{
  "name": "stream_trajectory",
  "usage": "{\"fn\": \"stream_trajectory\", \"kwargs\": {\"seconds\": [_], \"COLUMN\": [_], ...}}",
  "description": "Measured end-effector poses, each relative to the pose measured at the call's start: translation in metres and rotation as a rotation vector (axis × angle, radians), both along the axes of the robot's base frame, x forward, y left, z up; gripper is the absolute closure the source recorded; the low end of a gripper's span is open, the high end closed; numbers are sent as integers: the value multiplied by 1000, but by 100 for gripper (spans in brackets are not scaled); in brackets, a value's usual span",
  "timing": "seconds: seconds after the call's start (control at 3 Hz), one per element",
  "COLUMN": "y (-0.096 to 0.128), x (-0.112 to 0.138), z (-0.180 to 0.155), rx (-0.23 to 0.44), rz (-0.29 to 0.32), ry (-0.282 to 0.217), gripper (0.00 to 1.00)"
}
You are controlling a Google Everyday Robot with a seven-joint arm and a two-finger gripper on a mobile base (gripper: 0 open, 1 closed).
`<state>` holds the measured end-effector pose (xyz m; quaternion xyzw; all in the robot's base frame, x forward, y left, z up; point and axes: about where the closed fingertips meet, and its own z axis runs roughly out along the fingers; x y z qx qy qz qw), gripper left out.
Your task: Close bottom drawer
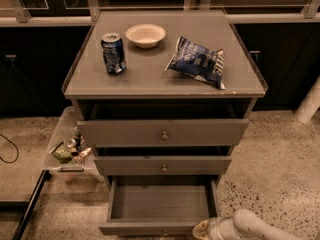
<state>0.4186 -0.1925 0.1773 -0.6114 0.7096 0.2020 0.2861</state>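
The bottom drawer [161, 203] of the grey-brown cabinet stands pulled far out, an empty shallow box. Its flat front [150, 229] runs along the lower edge of the view, with the small round knob [164, 232] just showing. My gripper [204, 230] comes in from the lower right on a white arm [255, 227] and sits at the right end of the drawer front, against it or very close. The middle drawer [162, 166] and the top drawer [162, 132] above it stand slightly out.
On the cabinet top [150, 79] stand a blue can [114, 53], a white bowl [145, 35] and a blue chip bag [198, 61]. A clear bin of small items [67, 148] sits left of the cabinet. A white post [310, 103] stands at right on speckled floor.
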Motion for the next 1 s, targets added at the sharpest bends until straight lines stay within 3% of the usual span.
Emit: {"fn": "stream_trajectory", "kwargs": {"seconds": [1.0], "y": [0], "x": [1], "z": [0], "rx": [-1], "rz": [0], "ry": [-2], "gripper": [34]}}
